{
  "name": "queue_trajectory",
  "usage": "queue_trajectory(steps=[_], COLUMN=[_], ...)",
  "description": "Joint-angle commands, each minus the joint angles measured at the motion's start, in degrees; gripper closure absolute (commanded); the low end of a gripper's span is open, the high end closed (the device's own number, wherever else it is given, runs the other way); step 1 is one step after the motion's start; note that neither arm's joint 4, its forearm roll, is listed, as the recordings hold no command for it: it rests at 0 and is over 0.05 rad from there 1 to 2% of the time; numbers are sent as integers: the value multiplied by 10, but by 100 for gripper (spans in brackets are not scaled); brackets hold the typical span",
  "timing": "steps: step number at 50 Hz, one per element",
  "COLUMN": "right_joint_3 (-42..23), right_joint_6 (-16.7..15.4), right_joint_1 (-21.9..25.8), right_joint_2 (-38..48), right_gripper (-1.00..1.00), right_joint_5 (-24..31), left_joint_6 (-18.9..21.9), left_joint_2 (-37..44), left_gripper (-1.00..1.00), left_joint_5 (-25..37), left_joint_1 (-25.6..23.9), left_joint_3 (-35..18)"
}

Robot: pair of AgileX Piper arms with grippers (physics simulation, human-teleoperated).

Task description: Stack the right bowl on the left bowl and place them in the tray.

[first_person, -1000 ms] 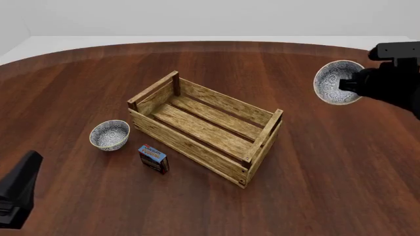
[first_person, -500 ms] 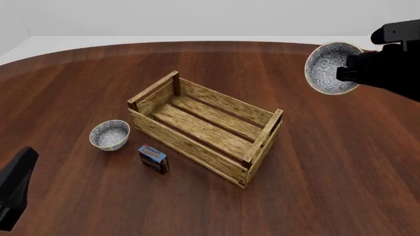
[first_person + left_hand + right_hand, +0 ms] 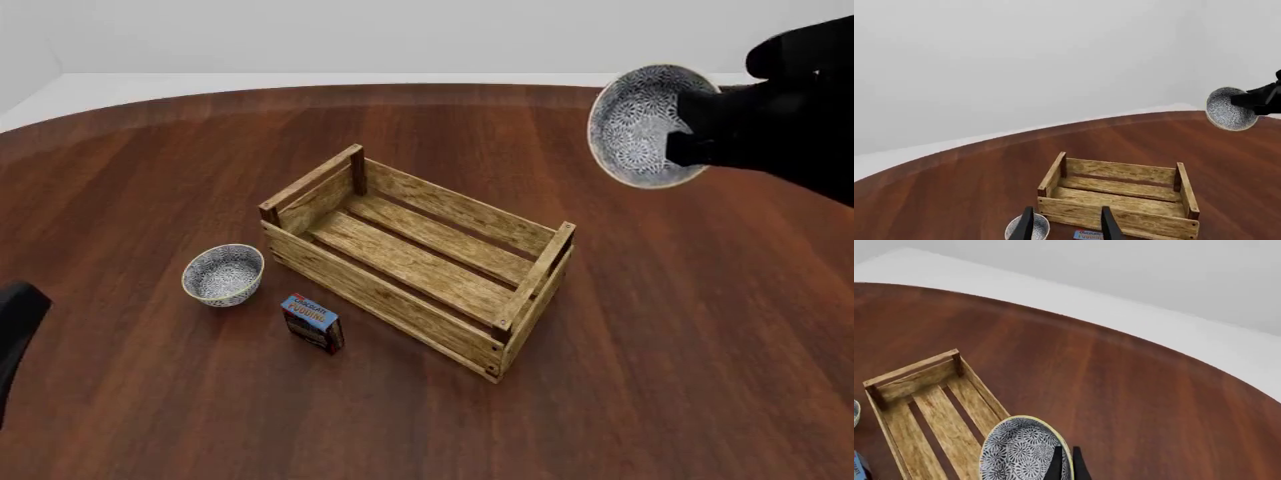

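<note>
The right bowl, white with a dark speckled pattern, hangs tilted in the air to the right of and beyond the tray, its opening facing left. My right gripper is shut on its rim; in the right wrist view the fingertips pinch the bowl edge. The left bowl stands upright on the table left of the tray, a large wooden crate with nothing in it. In the left wrist view my left gripper is open, holding nothing, short of the left bowl and the tray.
A small blue-and-red box stands in front of the tray's left end, close to the left bowl. The dark wooden table curves away at the back. Part of my left arm shows at the front view's left edge.
My right gripper has carried the right bowl up and to the left, toward the tray. The left arm has slid further out at the left edge.
</note>
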Motion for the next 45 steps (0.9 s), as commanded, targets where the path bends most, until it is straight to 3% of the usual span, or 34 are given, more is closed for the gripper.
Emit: queue_trajectory(steps=[1, 11, 16, 22, 35, 42, 45], right_joint_3=[-3, -12, -16, -19, -22, -31, -34], right_joint_6=[-2, -1, -22, -15, -7, 2, -1], right_joint_1=[40, 68, 75, 93, 123, 148, 157], right_joint_2=[2, 31, 46, 39, 46, 51, 50], right_gripper=[100, 100, 100, 100, 100, 100, 100], right_joint_5=[-26, -63, -84, -99, -124, -119, -118], left_joint_6=[5, 17, 24, 24, 63, 63, 43], left_joint_2=[24, 72, 134, 200, 308, 352, 384], left_gripper=[-100, -100, -100, -100, -100, -100, -100], left_joint_5=[2, -33, -76, -120, -179, -195, -200], left_joint_1=[-34, -53, -69, -88, -123, -155, -182], left_joint_3=[-40, -55, -65, -81, -134, -157, -174])
